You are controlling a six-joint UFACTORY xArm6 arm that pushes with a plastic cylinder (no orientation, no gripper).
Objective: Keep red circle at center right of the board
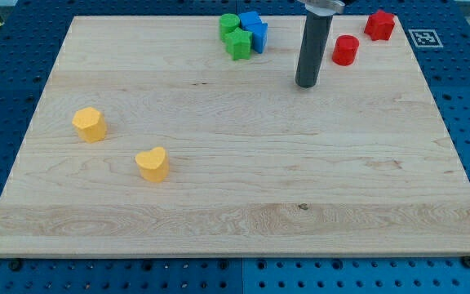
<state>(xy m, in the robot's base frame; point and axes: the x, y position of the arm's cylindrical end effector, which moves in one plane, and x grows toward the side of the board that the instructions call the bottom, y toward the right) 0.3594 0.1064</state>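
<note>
The red circle (pixel 345 50), a short red cylinder, stands near the view's top right of the wooden board (pixel 235 212). My tip (pixel 306 84) rests on the board just left of and slightly below the red circle, a small gap apart from it. A red star-like block (pixel 379 24) sits further up and right, near the board's top edge.
A cluster of two green blocks (pixel 237 42) and two blue blocks (pixel 256 33) sits at the top centre, left of my rod. A yellow hexagon-like block (pixel 90 124) and a yellow heart (pixel 152 164) lie at the view's left. A marker tag (pixel 423 37) lies off the board's top right corner.
</note>
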